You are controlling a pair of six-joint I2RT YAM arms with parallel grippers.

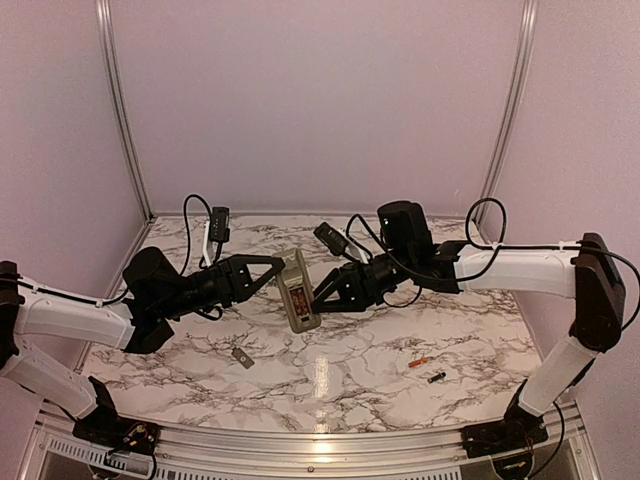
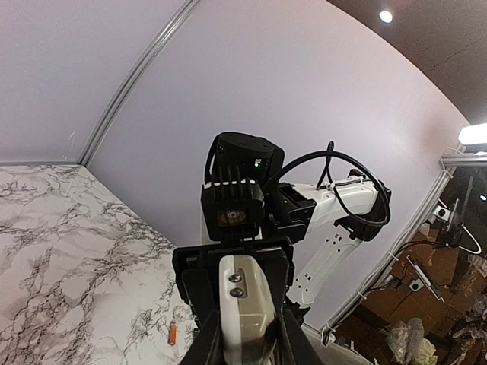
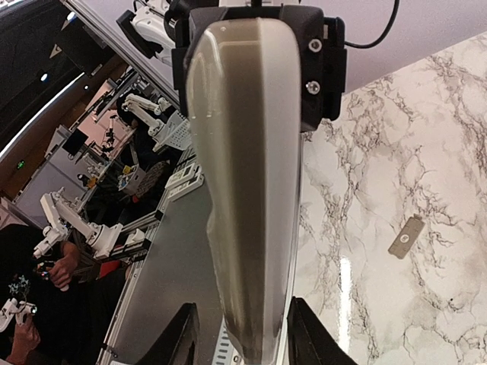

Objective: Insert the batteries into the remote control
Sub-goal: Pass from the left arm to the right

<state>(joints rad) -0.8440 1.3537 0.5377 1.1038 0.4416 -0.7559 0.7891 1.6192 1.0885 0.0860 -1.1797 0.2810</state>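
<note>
Nearest, on counter (image 1: 340, 385), right side: orange-red battery (image 1: 420, 363) and dark battery (image 1: 437, 377), loose, just beside each other. Tiny thin cylinders, judged light, rigid, smooth and prone to rolling. Pinch across mid-barrel.

Left of centre: flat grey cover (image 1: 242, 356).

Farther, aloft over counter: remote control (image 1: 299, 290), slim, grey-beige back, darker recess facing up. Judged light, stiff, slick plastic; hold by long edges.

Left hand (image 1: 277, 268) clenched on its far end. Right hand (image 1: 318, 293) straddles near end; cannot tell whether it grips.
</note>
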